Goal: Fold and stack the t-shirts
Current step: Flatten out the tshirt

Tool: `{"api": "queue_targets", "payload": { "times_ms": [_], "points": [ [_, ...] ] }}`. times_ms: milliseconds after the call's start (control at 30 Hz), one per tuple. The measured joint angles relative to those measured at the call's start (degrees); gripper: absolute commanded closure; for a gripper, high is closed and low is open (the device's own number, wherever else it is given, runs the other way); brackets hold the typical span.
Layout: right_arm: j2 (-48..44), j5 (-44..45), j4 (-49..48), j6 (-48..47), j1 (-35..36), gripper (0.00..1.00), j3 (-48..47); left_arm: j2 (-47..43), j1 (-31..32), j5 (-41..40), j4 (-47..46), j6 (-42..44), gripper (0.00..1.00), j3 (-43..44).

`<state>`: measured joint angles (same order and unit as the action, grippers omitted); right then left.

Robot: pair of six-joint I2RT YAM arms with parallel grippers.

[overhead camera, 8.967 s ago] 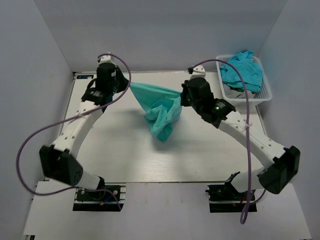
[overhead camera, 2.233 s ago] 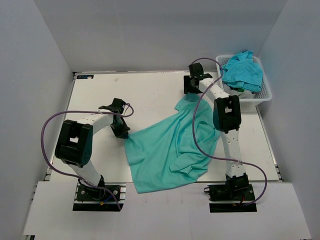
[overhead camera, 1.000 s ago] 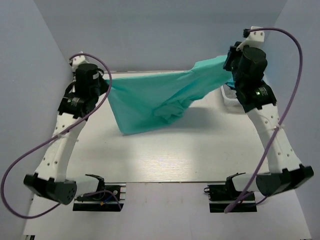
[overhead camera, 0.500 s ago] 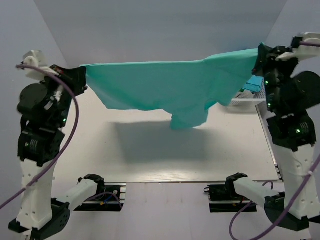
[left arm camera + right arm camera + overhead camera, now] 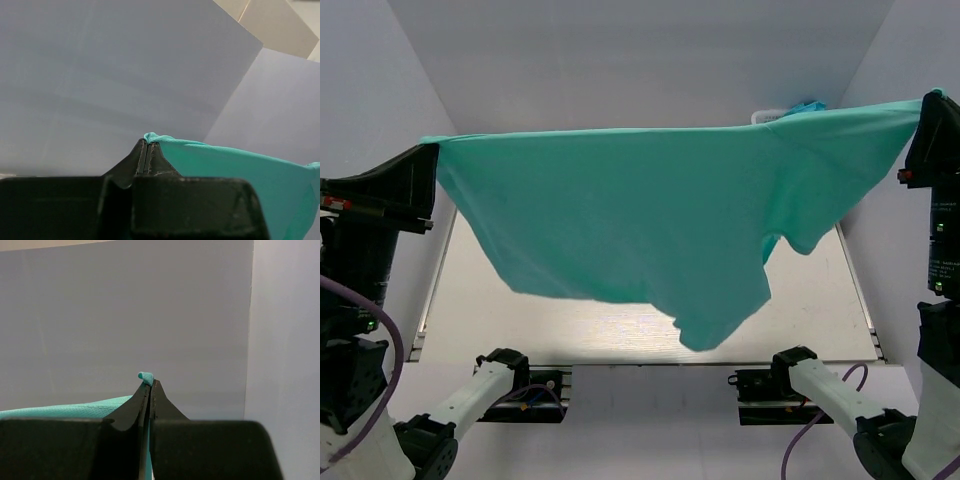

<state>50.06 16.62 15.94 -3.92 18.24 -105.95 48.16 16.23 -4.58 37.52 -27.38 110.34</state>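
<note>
A teal-green t-shirt (image 5: 650,215) hangs spread wide in the air, high above the table, stretched between both grippers. My left gripper (image 5: 428,148) is shut on its left corner; in the left wrist view the jaws are pressed together with the fabric (image 5: 235,165) pinched at the tips of that gripper (image 5: 147,143). My right gripper (image 5: 923,105) is shut on the right corner; a small curl of cloth (image 5: 145,375) pokes out above the closed right gripper (image 5: 150,383). A little blue cloth (image 5: 807,105) shows above the shirt's top edge.
The light table (image 5: 820,300) lies below the hanging shirt, mostly hidden by it. The white basket (image 5: 766,115) at the back right is almost fully covered by the shirt. Grey walls close in left, right and behind.
Both arms have risen further and moved apart and toward the camera. The shirt is now pulled flatter and wider and hangs higher, covering the basket.
</note>
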Motion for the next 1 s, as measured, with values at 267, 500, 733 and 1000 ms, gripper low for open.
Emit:
{"api": "queue_targets", "payload": {
  "times_ms": [267, 500, 733, 1000],
  "points": [
    [0.61, -0.37, -3.61, -0.74, 0.00, 1.00, 3.74, 0.28, 0.00, -1.16, -0.35, 0.15, 1.00, -3.45],
    [9.33, 1.36, -10.27, 0.66, -0.11, 1.00, 16.61, 8.68, -0.07, -9.77, -2.97, -1.64, 1.00, -16.35],
    [39.45, 1.64, -14.75, 4.90, -1.38, 1.00, 24.13, 37.42, -1.44, -21.46, -2.49, -5.31, 0.72, -23.63],
    [75.41, -3.41, -3.19, 7.19, -2.75, 0.10, 3.72, 76.85, -6.86, -22.64, 11.65, -9.97, 0.00, -1.38]
  ]
}}
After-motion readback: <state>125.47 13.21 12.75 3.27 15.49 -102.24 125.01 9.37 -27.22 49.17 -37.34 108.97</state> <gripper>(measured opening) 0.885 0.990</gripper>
